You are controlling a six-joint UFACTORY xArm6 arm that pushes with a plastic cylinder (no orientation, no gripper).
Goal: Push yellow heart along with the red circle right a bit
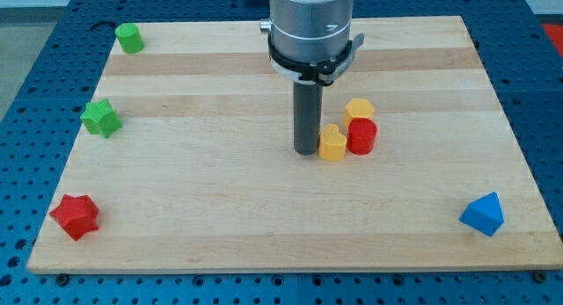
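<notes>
The yellow heart (332, 143) lies near the board's middle, touching the red circle (361, 136) on its right. A second yellow block (359, 110) sits just above the red circle, touching it. My tip (306, 151) stands on the board right against the left side of the yellow heart. The rod rises straight up to the arm's grey body at the view's top.
A green block (130, 38) sits at the top left, a green star (101, 119) at the left edge, a red star (75, 216) at the bottom left, a blue block (483, 214) at the bottom right. The wooden board (220, 208) lies on a blue perforated table.
</notes>
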